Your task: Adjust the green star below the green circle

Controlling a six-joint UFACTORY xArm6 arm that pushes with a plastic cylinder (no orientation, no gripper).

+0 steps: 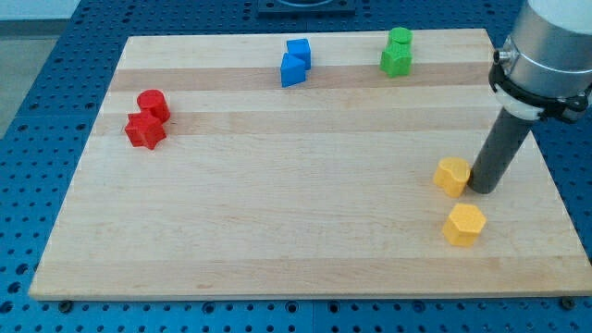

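The green circle (400,38) sits near the board's top edge, right of centre. The green star (395,61) lies just below it, touching it. My tip (481,188) rests on the board at the view's right, well below the green pair. It stands right beside a yellow block (452,176), at that block's right side, touching or nearly touching it.
A yellow hexagon (463,225) lies below my tip. Two blue blocks (295,62) sit together at the top centre. A red cylinder (153,104) and a red star (145,130) sit together at the left. The wooden board (277,231) ends just right of my tip.
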